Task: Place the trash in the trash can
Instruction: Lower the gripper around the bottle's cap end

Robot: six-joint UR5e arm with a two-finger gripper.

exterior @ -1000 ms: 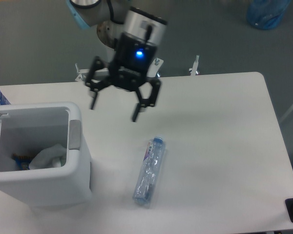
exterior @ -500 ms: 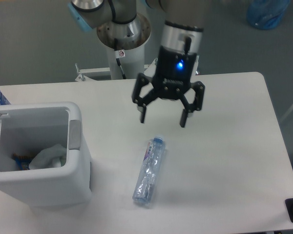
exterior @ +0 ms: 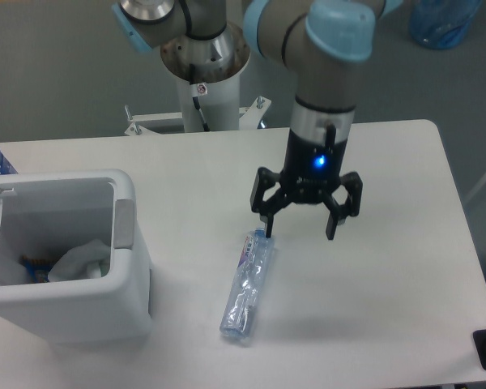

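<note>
The gripper (exterior: 300, 228) is hanging wide open just right of the bottle's (exterior: 247, 284) upper end, the bottle's long axis running down-left of it.

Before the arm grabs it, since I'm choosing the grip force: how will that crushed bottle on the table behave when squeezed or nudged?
The crushed bottle looks empty and thin-walled, so it is probably light and may buckle under the fingers. Its clear plastic could be slippery. Lying on its side on the table, it may roll if nudged, though the crumpling should limit that.
</note>
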